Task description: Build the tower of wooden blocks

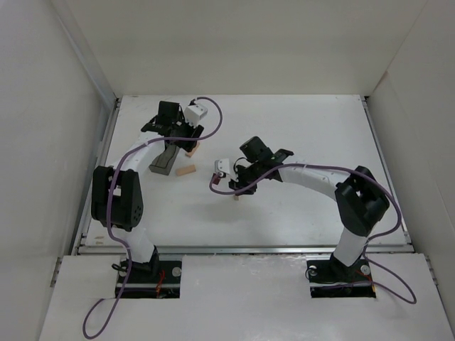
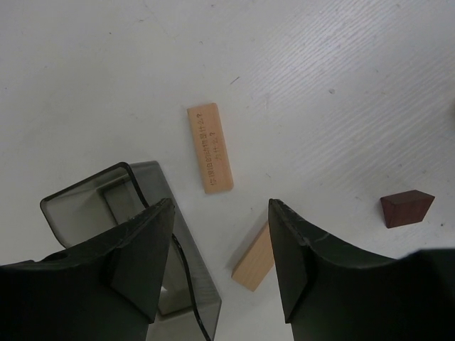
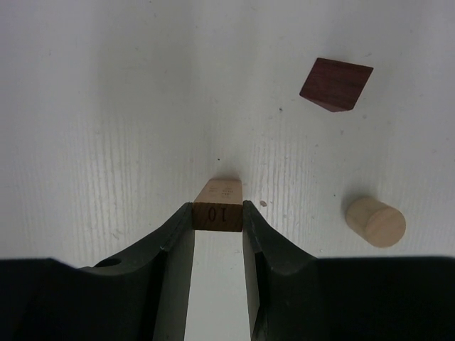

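Block of pale wood pinched between the fingers of the right gripper, down at the white table, well to the right of the grey tray in the overhead view. "01" stamped on its darker end face. Left gripper spread wide, holding nothing, hanging above the tray's right edge. Second pale block lying just right of the tray, under the gap between those parted fingers. Plank flat on the table, just past the tray's far right corner and apart from it. Line of small print along its face, too fine to read. Dark red-brown block farther right of the tray, alone. Round pale peg near the pinched block, tray outside that view.
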Controlling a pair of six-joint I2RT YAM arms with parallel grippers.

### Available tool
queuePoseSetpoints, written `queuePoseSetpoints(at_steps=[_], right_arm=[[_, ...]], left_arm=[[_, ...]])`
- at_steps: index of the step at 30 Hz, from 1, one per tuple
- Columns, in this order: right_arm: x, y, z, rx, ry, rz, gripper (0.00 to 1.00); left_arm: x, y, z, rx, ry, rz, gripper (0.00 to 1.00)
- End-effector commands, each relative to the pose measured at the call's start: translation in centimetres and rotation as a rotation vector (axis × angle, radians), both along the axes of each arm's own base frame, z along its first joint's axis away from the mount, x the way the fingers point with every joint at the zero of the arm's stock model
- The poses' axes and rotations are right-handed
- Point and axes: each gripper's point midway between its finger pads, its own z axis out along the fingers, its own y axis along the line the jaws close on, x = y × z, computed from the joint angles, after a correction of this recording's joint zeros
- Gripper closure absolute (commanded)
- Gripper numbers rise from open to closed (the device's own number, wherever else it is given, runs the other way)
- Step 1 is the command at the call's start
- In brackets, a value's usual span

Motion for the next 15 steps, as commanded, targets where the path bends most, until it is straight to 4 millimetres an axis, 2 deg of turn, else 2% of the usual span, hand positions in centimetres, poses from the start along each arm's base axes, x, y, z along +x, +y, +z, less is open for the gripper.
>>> queuePoseSetpoints(at_steps=[1, 4, 5, 7, 8, 9, 15], right_arm=[[0.1, 0.8, 0.1, -0.019, -0.025, 0.021, 0.84], [0.1, -0.1, -1.0, -0.065, -0.021, 0.003, 0.76], [-0.1, -0.5, -1.6, -0.083, -0.017, -0.003, 0.7], [-0.1, -0.5, -1.1, -0.068, -0.032, -0.004, 0.62], [-0.3, -0.7, -0.9, -0.065, -0.036, -0.004, 0.37], [-0.1, -0.5, -0.8, -0.055, -0.039, -0.012, 0.0], [0.4, -0.2, -0.1, -0.046, -0.046, -0.037, 0.0]], left_arm=[[0.7, -0.2, 1.7, -0.021, -0.034, 0.006, 0.48], [0.7, -0.2, 1.7, -0.021, -0.034, 0.006, 0.48], [0.7, -0.2, 1.7, -0.021, -0.034, 0.006, 0.46], [0.7, -0.4, 1.3, -0.025, -0.024, 0.0, 0.45], [0.7, -0.4, 1.3, -0.025, -0.024, 0.0, 0.45], [0.7, -0.4, 1.3, -0.025, -0.024, 0.0, 0.45], [0.9, -0.6, 1.5, -0.032, -0.022, -0.007, 0.44]])
